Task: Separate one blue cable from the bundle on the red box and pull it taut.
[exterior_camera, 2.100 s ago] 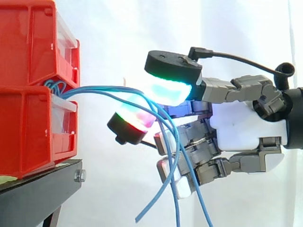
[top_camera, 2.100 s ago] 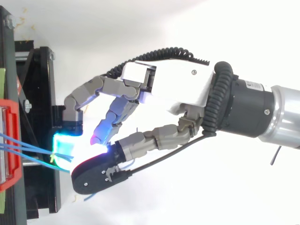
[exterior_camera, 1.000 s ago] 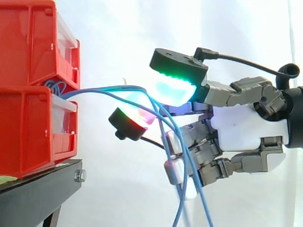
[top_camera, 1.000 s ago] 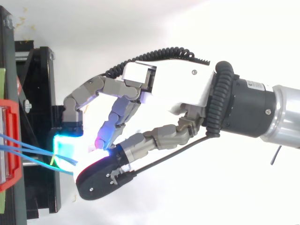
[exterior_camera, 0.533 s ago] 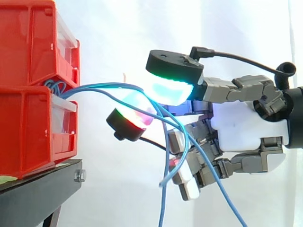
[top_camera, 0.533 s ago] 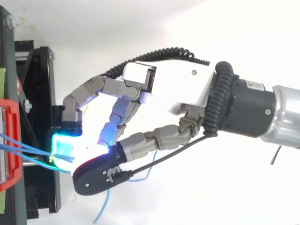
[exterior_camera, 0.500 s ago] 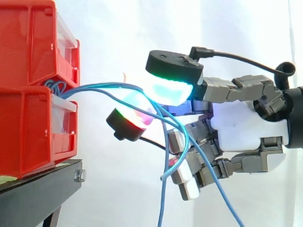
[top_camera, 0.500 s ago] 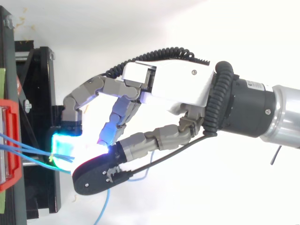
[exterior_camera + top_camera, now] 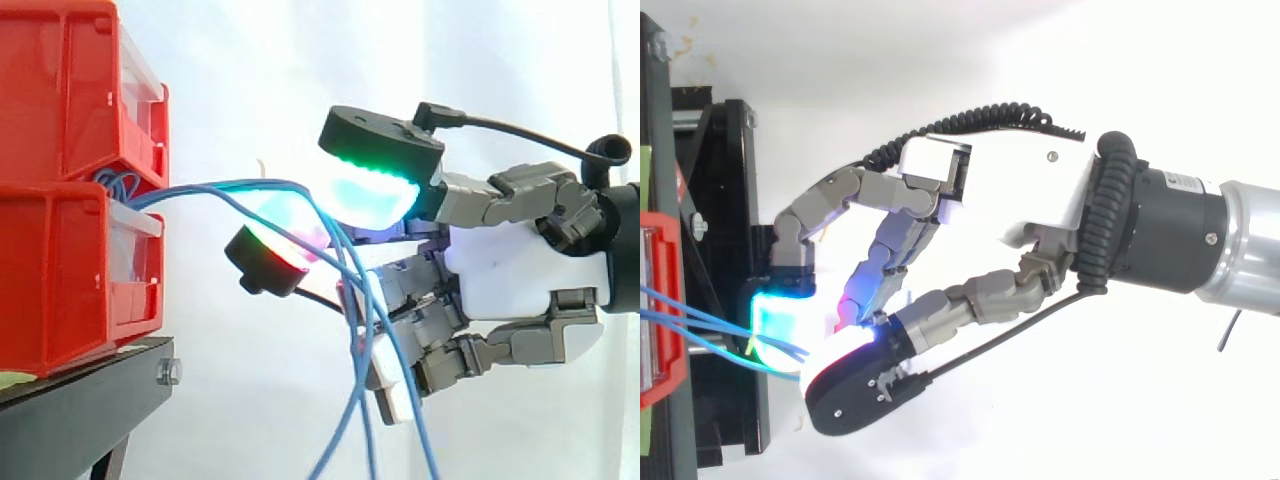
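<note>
Black stand [image 9: 85, 400]; white curtain [image 9: 250, 80]

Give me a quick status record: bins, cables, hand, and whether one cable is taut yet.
red bins: two, stacked on the black stand
blue cables: several, leaving the gap between the bins, arching right to the hand, then hanging loose below it
hand: in from the right, level with that gap, at the cables
separated: no single strand clearly apart
taut: not yet by the look; the ends dangle
grip: cannot tell
</note>
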{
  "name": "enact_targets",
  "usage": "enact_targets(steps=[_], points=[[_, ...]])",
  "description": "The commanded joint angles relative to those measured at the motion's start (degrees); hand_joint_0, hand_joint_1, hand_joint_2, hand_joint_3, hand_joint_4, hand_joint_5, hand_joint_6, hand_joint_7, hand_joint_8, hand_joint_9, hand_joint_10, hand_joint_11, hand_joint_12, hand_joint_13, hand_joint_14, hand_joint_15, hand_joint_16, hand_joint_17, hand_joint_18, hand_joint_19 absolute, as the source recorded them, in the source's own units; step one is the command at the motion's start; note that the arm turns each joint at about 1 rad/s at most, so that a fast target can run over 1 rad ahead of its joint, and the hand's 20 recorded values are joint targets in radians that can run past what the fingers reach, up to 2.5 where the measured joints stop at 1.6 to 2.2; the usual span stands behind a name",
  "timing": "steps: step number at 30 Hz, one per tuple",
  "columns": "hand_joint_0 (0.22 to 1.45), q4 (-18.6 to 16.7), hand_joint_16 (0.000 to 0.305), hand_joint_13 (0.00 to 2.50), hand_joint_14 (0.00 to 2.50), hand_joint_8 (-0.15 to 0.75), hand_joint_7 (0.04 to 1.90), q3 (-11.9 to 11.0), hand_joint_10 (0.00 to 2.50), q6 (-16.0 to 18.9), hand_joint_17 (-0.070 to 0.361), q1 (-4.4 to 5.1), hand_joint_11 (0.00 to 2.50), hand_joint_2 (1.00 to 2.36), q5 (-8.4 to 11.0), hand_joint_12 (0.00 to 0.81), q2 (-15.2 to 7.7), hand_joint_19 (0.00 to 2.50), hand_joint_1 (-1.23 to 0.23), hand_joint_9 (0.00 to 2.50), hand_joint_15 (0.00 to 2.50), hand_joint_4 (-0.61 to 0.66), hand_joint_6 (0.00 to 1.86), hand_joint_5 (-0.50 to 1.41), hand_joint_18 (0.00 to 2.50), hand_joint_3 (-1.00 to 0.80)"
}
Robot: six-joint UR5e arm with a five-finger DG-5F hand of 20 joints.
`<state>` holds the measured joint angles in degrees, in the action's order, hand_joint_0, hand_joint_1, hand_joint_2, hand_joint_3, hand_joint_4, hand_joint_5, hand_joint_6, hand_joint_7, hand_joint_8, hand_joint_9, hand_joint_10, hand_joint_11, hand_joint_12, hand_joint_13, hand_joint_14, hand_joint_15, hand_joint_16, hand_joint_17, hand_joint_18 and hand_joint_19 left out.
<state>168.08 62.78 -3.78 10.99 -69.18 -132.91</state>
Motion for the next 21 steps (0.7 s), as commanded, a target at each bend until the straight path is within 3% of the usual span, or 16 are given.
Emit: enact_targets(steps=[1,5,11,17,21], points=[[0.67,0.15,0.047,1.16,0.02,0.153,0.94,-0.11,0.02,0.0,0.106,-0.18,0.57,1.0,-0.52,0.281,0.02,0.78,-0.89,1.26,0.6,-0.18,0.93,-0.07,0.85,-0.5],[0.59,0.32,0.047,1.19,0.03,0.136,0.94,-0.11,0.02,0.0,0.106,-0.27,0.52,1.0,-1.22,0.29,-0.06,0.79,-0.82,1.32,0.6,-0.19,0.9,-0.05,0.86,-0.5],[0.59,0.5,0.048,1.21,0.03,0.128,0.96,-0.11,0.02,0.0,0.109,-0.53,0.48,1.0,-1.57,0.295,0.02,0.83,-0.67,1.35,0.61,-0.2,0.85,-0.05,0.86,-0.48],[0.58,0.5,0.051,1.17,0.02,0.142,1.0,-0.11,0.02,0.0,0.116,-0.62,0.48,1.02,-1.57,0.31,0.02,0.85,-0.62,1.28,0.61,-0.13,0.75,-0.05,0.82,-0.31],[0.59,0.5,0.052,1.14,0.02,0.168,0.98,-0.11,0.02,0.0,0.117,-0.7,0.51,1.02,-2.01,0.318,0.02,0.85,-0.68,1.21,0.61,-0.1,0.74,-0.08,0.8,-0.26]])
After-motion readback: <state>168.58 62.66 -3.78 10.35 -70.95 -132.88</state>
